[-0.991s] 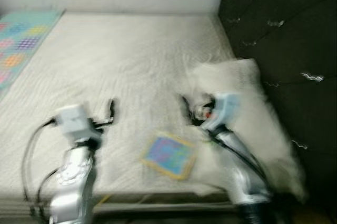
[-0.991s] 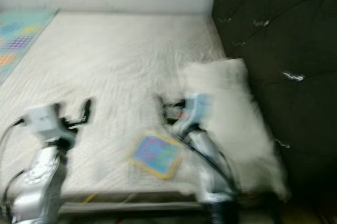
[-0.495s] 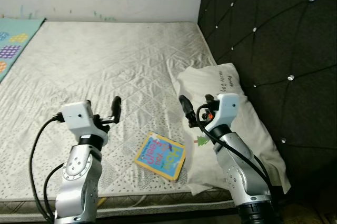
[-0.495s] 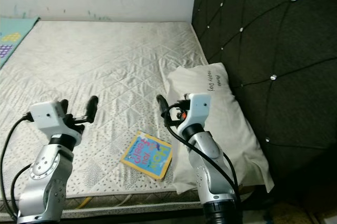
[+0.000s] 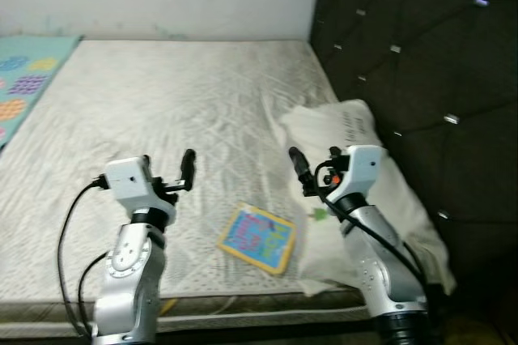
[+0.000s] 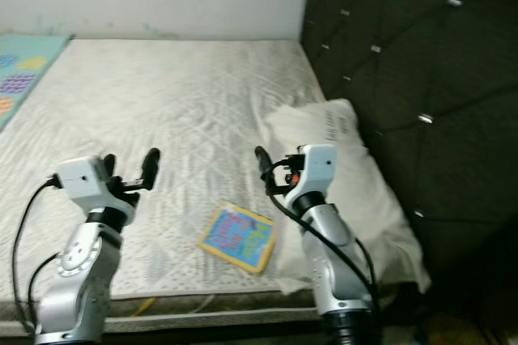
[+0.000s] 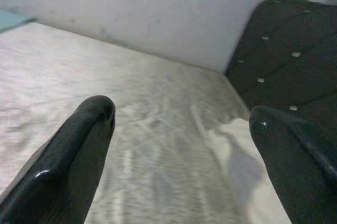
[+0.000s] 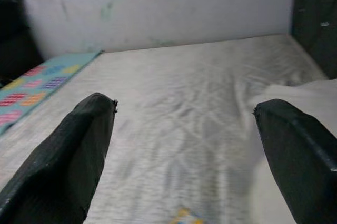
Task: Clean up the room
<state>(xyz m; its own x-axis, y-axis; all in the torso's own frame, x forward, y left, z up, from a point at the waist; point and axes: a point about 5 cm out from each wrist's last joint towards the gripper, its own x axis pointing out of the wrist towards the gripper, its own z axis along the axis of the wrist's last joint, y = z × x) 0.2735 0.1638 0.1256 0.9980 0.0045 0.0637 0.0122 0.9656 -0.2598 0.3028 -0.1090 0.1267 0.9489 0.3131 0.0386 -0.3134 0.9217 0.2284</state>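
1. Lying along the far left edge of the mattress (image 5: 162,102), a colourful patterned mat (image 5: 28,86) shows squares of blue, orange and purple on a teal ground.
2. The left gripper (image 5: 167,168) hovers above the near left part of the mattress, its two black fingers (image 7: 63,166) spread wide with nothing between them; the left wrist view looks past them toward the white wall (image 7: 158,8).
3. A small picture book (image 5: 257,237) with a blue cover and yellow border lies flat near the front edge of the mattress, between the two arms and just beside the near corner of the pillow (image 5: 368,191); whether the two touch is unclear in the blur.
4. The right gripper (image 5: 301,173) is held above the left edge of the pillow, its fingers (image 8: 68,161) also wide apart and empty, pointing across the mattress toward the wall.
5. The white pillow lies at the right edge of the mattress, against the dark tufted headboard (image 5: 421,61), with small printed marks on its cover too blurred to read.
6. The headboard, studded with shiny buttons, rises along the right side of the mattress to the corner with the wall.
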